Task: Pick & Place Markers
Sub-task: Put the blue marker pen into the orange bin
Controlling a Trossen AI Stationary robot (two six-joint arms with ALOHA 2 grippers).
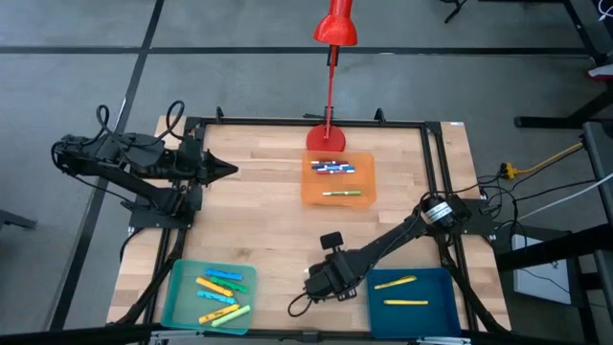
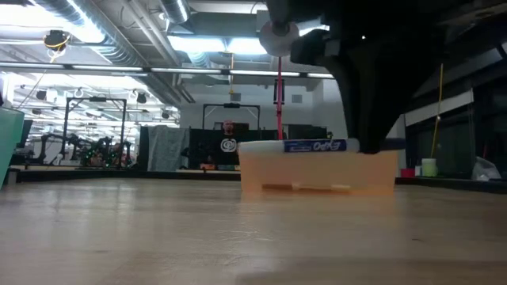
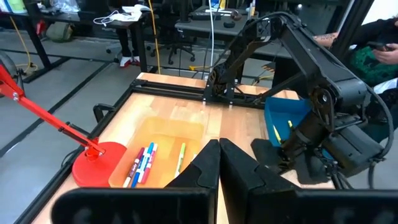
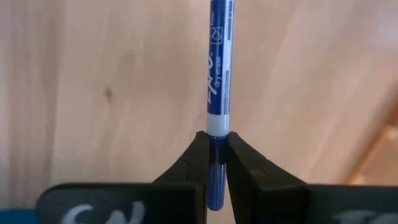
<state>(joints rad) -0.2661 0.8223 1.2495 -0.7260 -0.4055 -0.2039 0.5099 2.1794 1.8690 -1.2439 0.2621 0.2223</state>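
The right gripper (image 4: 216, 152) is clamped on a blue marker (image 4: 217, 74), its two dark fingers (image 4: 193, 158) pinching the pen just below the white band, so that the long printed body sticks out ahead of them over bare wood. From above, this gripper (image 1: 321, 280) hangs over the near part of the table (image 1: 268, 230), between the teal tray (image 1: 182, 297) and the blue tray (image 1: 436, 316). Two yellow markers (image 1: 395, 283) lie in the blue tray, and a mixed lot of yellow, green, blue and orange markers (image 1: 220, 287) lies in the teal one. Farther back, an orange tray (image 1: 311, 192) holds several blue and red markers (image 1: 332, 167) and one green marker (image 1: 342, 194); just behind it stands a red lamp (image 1: 334, 29). The left gripper (image 3: 219, 163) is pressed fully together with nothing in it, waiting at the table's left edge (image 1: 225, 171), well apart from the trays.
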